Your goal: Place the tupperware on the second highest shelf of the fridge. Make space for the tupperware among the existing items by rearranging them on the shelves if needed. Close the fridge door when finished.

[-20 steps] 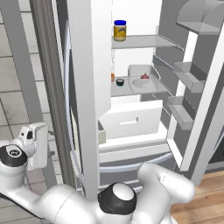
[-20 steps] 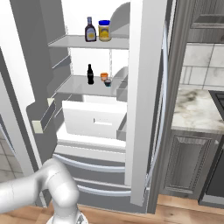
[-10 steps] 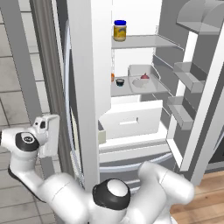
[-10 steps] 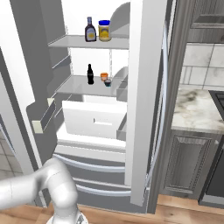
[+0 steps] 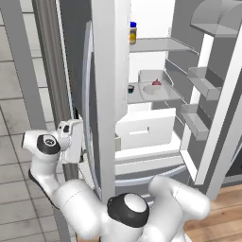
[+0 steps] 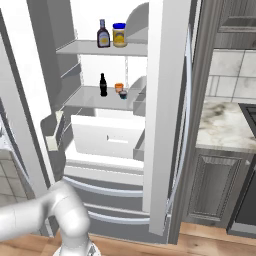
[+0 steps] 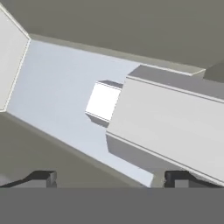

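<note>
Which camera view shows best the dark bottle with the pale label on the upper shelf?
The right base view shows it best: the dark bottle stands whole and upright on the upper shelf, left of the yellow jar. In the left base view the partly open fridge door blocks that spot, leaving just the jar visible.

The white arm bends up on the left, its hand level, fingertips spread wide with nothing between them.

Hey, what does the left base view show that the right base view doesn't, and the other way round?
Left base view alone: the gripper low beside the fridge's outer side, and a red-topped thing on the lower shelf. Right base view alone: the labelled bottle, the black bottle, the orange pot and the marble counter. Both: the open fridge, the yellow jar on the upper shelf, and the white drawer.
</note>
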Robot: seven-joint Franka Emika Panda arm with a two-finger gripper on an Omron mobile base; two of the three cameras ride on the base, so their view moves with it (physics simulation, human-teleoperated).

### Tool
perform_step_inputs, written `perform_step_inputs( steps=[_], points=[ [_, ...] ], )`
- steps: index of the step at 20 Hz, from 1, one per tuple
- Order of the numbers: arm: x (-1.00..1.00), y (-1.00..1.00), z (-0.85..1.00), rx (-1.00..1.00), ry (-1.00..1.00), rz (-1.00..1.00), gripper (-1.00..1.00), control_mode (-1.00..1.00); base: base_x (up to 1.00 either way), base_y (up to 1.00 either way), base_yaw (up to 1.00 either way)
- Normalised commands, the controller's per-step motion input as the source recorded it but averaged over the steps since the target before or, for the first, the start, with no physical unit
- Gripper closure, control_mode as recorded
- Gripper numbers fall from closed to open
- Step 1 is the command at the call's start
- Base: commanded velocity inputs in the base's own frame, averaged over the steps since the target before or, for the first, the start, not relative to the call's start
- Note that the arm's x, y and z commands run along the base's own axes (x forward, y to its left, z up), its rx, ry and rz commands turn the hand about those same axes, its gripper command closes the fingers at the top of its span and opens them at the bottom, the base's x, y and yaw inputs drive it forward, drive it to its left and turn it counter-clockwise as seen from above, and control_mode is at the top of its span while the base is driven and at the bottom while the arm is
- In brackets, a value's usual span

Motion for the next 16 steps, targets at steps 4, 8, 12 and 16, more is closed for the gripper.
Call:
perform_step_inputs(
  steps=[4,8,12,16],
  points=[
    [0.01,-1.00,0.00,0.00,0.00,-0.04,-1.00,-1.00,0.00,0.00,0.00],
    [0.22,-0.88,0.00,0.00,0.00,0.00,-1.00,-1.00,0.00,0.00,0.00],
    [0.33,-0.54,0.00,0.00,0.00,0.02,-1.00,-1.00,0.00,0.00,0.00],
    [0.35,-0.25,0.09,0.00,-0.03,0.09,-1.00,-1.00,0.00,0.00,0.00]
  ],
)
